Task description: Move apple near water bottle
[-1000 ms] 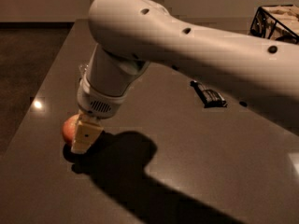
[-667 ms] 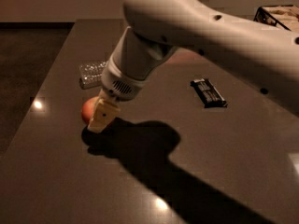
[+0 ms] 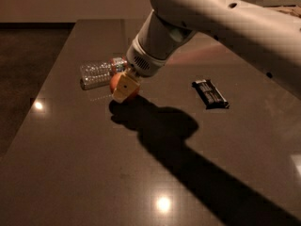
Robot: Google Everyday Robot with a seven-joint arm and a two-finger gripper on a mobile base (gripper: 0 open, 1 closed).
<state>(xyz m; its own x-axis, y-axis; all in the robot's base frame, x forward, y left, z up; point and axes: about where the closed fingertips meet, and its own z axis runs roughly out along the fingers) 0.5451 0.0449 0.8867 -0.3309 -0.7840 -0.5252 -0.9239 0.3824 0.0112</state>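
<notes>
Tool (image 3: 125,87) tight on the apple (image 3: 114,83), apple half behind its finger, just beside the water bottle (image 3: 98,73).

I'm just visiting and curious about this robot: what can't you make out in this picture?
Camera view:
- apple: mostly covered by the gripper shut on it.
- water bottle: cap end hidden behind the arm.
- black bar: wrapper print too small to read.
- arm: base cut off by the right edge.

The dark table (image 3: 70,164) is smooth and shiny. The clear ribbed plastic bottle (image 3: 96,74) glints by the smooth round red apple (image 3: 114,83), held in the matt tan gripper (image 3: 124,86)
</notes>
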